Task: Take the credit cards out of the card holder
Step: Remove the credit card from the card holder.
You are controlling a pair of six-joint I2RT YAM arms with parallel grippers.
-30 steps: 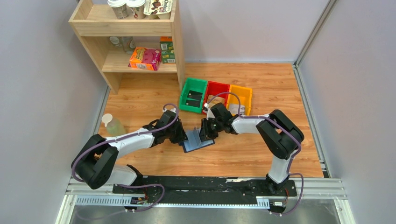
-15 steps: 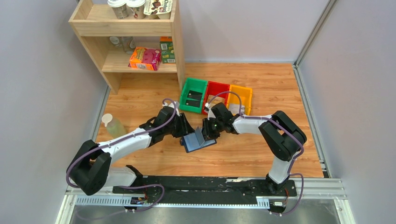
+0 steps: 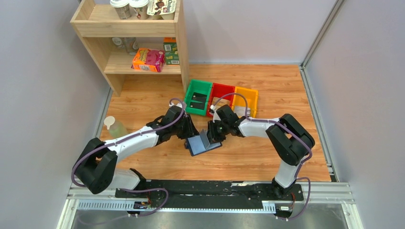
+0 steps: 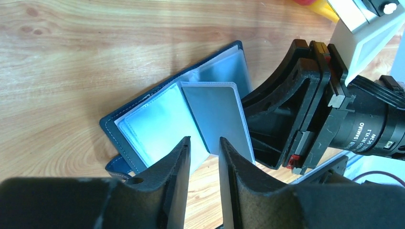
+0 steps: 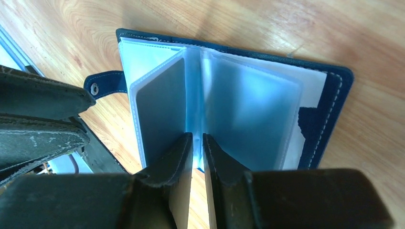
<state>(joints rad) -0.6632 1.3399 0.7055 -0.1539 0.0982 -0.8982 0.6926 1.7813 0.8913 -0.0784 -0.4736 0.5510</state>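
The dark navy card holder (image 3: 198, 145) lies open on the wooden table between both arms. One clear inner sleeve stands upright with a silver-grey credit card (image 4: 217, 114) inside it, also seen from the other side as the grey card (image 5: 162, 112). My right gripper (image 5: 197, 136) is slightly open beside the upright sleeve. My left gripper (image 4: 204, 140) is open just in front of the sleeve's near edge, with part of the sleeve in view between its fingers. The flat pockets (image 4: 157, 119) look pale blue.
Green (image 3: 198, 97), red (image 3: 220, 98) and yellow (image 3: 246, 101) bins stand in a row just beyond the holder; a dark card lies in the green one. A wooden shelf (image 3: 129, 43) with groceries is at the back left. A small bottle (image 3: 114, 128) stands by the left wall.
My left gripper has gone from shut to open and shifted slightly away from the base, toward the holder. The right gripper has stayed slightly open beside the sleeve.
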